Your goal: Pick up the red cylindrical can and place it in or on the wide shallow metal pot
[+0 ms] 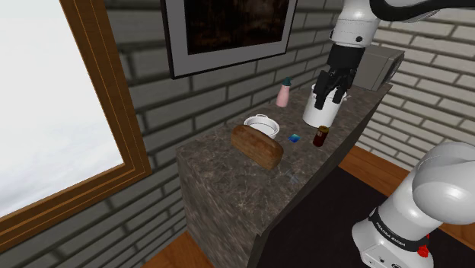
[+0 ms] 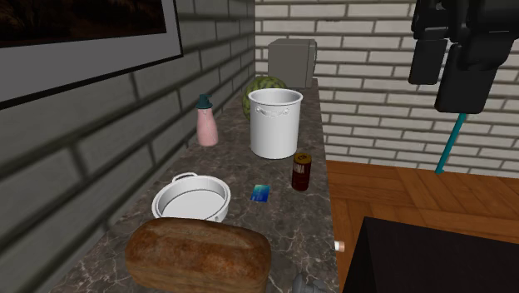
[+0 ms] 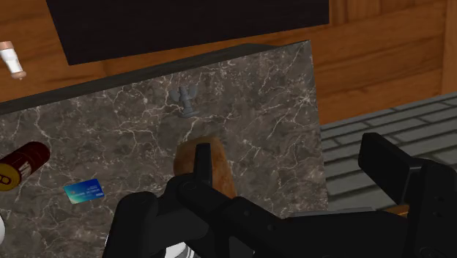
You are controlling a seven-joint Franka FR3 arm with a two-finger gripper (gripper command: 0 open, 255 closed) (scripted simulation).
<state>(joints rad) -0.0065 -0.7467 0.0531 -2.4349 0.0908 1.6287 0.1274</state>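
Wrist view — red can (image 3: 22, 163) near blue card (image 3: 83, 191) | shoulder view — gripper (image 1: 333, 98) spread, empty

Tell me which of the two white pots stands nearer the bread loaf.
The wide shallow pot, just beside the loaf; the tall pot stands farther back.

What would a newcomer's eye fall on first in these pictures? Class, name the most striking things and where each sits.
The big brown loaf lies at the near end of the dark marbled counter in the second exterior view, the shallow pot just behind it. Further along, a tall white pot stands beside the small red can. The black pincer hangs open in the air, holding nothing.
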